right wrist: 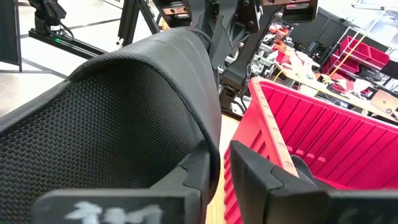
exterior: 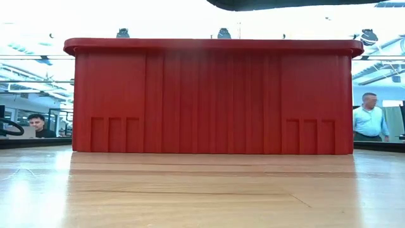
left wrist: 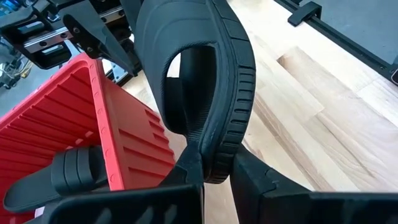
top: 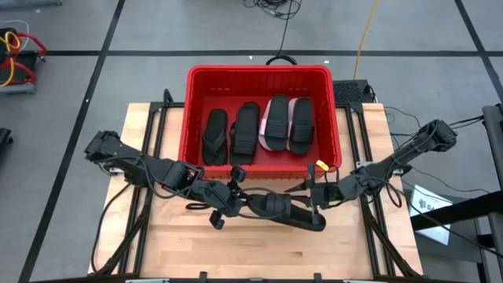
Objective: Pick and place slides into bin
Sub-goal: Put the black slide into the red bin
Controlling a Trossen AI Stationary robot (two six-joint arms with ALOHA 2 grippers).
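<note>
Both grippers hold one black slide (top: 277, 209) in front of the red bin (top: 259, 71), near the table's near half. My left gripper (top: 238, 198) is shut on its left end, and my right gripper (top: 314, 203) is shut on its right end. In the low view the slide shows only as a dark shape (exterior: 285, 3) at the top, above the bin's near wall (exterior: 209, 95). Inside the bin lie a black flip-flop (top: 215, 135) (top: 245, 132), a black slide (top: 276, 122) and two black and pink slides (top: 301, 124), flat on the bin's floor. My left gripper (left wrist: 217, 171) pinches the ribbed rim of the sole at the slide's end (left wrist: 219, 158) between its two fingers, by the strap's arch. It comes from the table's left. The slide is lifted clear of the table. My right gripper (right wrist: 219, 165) pinches a thin edge of the slide's textured black part (right wrist: 208, 140) between its two fingers, coming from the table's right. Which part of the slide that edge is cannot be told. The slide is lifted clear of the table.
The bin's near wall (left wrist: 124, 143) (right wrist: 267, 118) stands close beside the held slide. Bare wood tabletop (top: 259, 251) lies between the slide and the near edge. People show in the room behind the table in the low view (exterior: 370, 117).
</note>
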